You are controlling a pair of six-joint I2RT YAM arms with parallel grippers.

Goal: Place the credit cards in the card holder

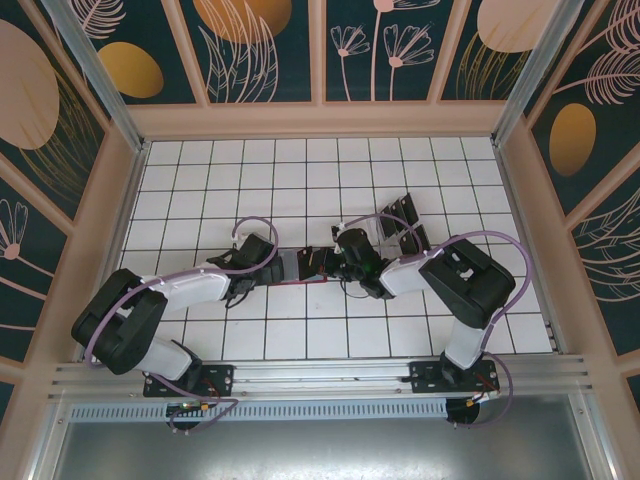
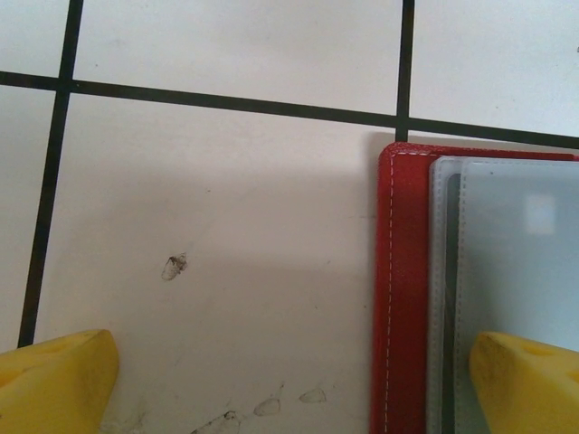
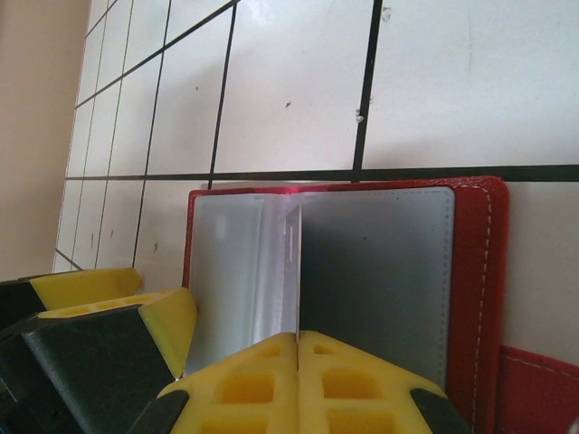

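Observation:
The red card holder (image 3: 475,262) lies open on the white tiles between both arms (image 1: 300,266). My right gripper (image 3: 298,342) is shut on one thin credit card, which it holds upright on edge. The pocket to the right of the card (image 3: 380,271) looks dark grey. My left gripper (image 2: 289,380) is open at the holder's left edge (image 2: 403,289). One of its yellow fingertips (image 2: 56,380) is over bare tile and the other sits over the clear sleeves (image 2: 516,244). Dark credit cards (image 1: 400,215) stand in a clear rack behind the right gripper (image 1: 338,262).
The clear rack (image 1: 412,232) stands just behind the right wrist. The left gripper's yellow fingers (image 3: 109,298) are close to the holder's left side. Wooden walls (image 1: 130,180) ring the tiled floor, and an aluminium rail (image 1: 320,375) runs along the near edge.

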